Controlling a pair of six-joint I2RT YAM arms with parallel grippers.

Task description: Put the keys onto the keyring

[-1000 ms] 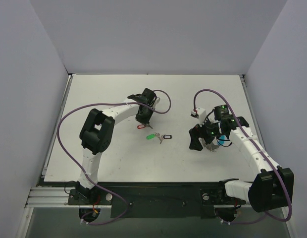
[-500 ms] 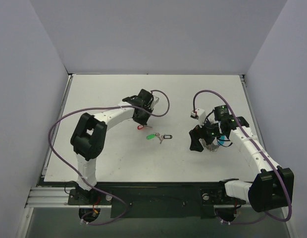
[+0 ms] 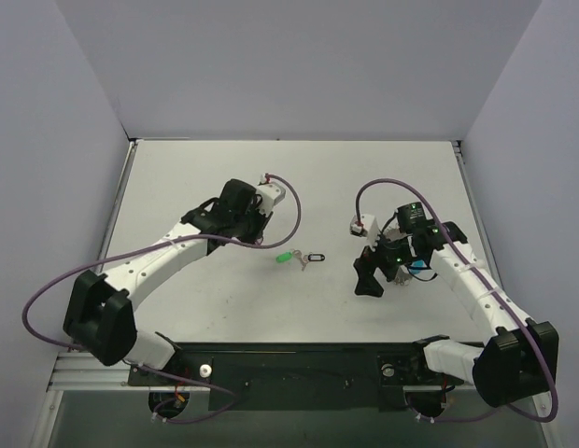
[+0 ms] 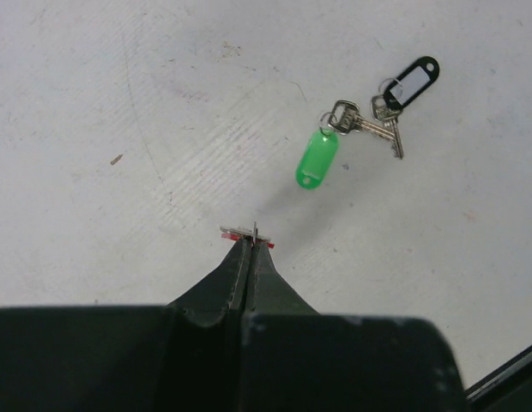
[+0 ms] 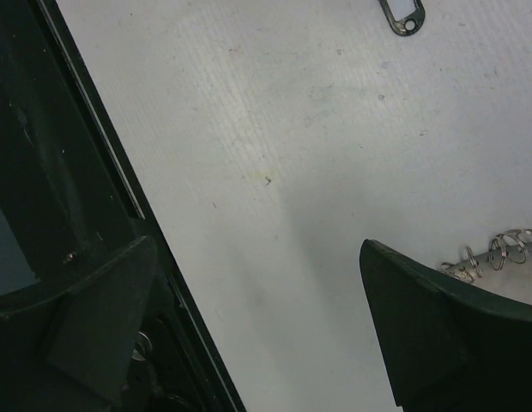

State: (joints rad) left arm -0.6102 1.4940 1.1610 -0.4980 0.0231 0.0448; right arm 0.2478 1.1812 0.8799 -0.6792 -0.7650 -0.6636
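My left gripper (image 4: 249, 239) is shut on the red-tagged key (image 4: 268, 245), which shows edge-on at the fingertips, lifted off the table. Ahead of it and to the right lie the green-tagged key (image 4: 317, 158) and the black-tagged key (image 4: 409, 83), their metal blades touching; from above they sit mid-table (image 3: 285, 256) (image 3: 315, 256). My right gripper (image 5: 257, 318) stands wide open above bare table. The keyring (image 5: 498, 253) shows as a silvery chain just beyond its right finger (image 5: 438, 343); from above, the chain and blue tag (image 3: 416, 268) lie under the right wrist.
The table's near edge with its black rail (image 5: 94, 172) runs down the left of the right wrist view. Purple cables (image 3: 299, 201) loop over both arms. Grey walls close in the white table (image 3: 177, 168) at the back and sides.
The left gripper has closed fully on the red-tagged key and risen with it, while the left elbow swung down and to the left. The right arm shifted slightly towards the middle.
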